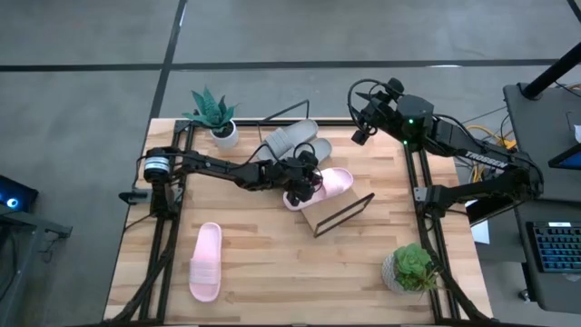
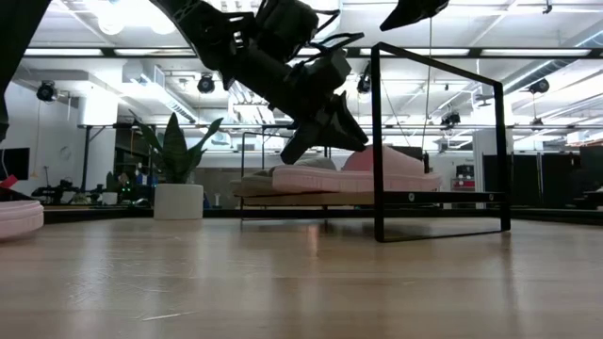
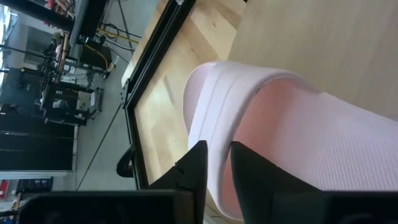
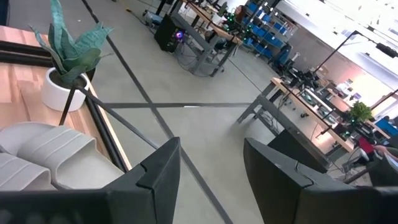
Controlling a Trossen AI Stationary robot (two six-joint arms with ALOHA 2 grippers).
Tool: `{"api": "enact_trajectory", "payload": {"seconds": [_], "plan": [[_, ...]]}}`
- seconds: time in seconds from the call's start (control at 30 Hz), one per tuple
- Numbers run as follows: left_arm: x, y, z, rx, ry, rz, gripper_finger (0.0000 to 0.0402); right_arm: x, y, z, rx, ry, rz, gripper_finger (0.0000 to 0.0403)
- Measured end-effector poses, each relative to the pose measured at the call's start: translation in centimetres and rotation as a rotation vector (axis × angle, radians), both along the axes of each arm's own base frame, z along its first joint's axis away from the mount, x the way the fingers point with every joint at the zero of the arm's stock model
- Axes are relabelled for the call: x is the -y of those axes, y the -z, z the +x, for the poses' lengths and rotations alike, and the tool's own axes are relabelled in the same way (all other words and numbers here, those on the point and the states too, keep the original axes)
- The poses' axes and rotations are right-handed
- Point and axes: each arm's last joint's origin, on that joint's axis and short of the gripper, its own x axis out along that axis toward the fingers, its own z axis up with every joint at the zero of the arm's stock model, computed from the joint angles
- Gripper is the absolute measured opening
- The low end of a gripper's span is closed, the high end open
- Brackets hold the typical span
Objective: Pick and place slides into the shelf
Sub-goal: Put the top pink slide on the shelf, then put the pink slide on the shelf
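Slides: 2 grey (image 1: 292,138) and 1 pink (image 1: 332,183) on the shelf (image 1: 338,213); 1 pink (image 1: 206,261) on the table (image 1: 272,263), unplaced. Left gripper (image 1: 302,185): fingers pinching the shelved pink slide's edge. Right gripper (image 1: 363,118): spread, idle above the table's far edge. Progress: 3 of 4.

On the tabletop (image 1: 363,263) the shelf (image 1: 338,215) stands near the middle. One slide (image 1: 329,184) lies on it, under the left gripper (image 1: 303,189); two slides (image 1: 292,141) lie just behind, a fourth slide (image 1: 206,262) lies front-left, well apart. The right gripper (image 1: 361,120) hangs over the back right edge.
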Motion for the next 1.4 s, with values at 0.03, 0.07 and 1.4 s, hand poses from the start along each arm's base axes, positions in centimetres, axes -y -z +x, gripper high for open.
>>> {"api": "enact_trajectory", "payload": {"seconds": [0.03, 0.07, 1.4], "plan": [[0.0, 0.0, 0.0, 0.0, 0.0, 0.001, 0.0052, 0.0, 0.0, 0.0, 0.0, 0.0, 0.0, 0.0166], [-0.1, 0.0, 0.0, 0.001, -0.001, 0.001, 0.0048, 0.0, 0.0, 0.0, 0.0, 0.0, 0.0, 0.0166], [1.7, -8.7, -10.0, -0.193, -0.195, -0.62, 0.0002, 0.0, 0.1, 0.0, -0.004, 0.001, 0.009, 0.0166]]}}
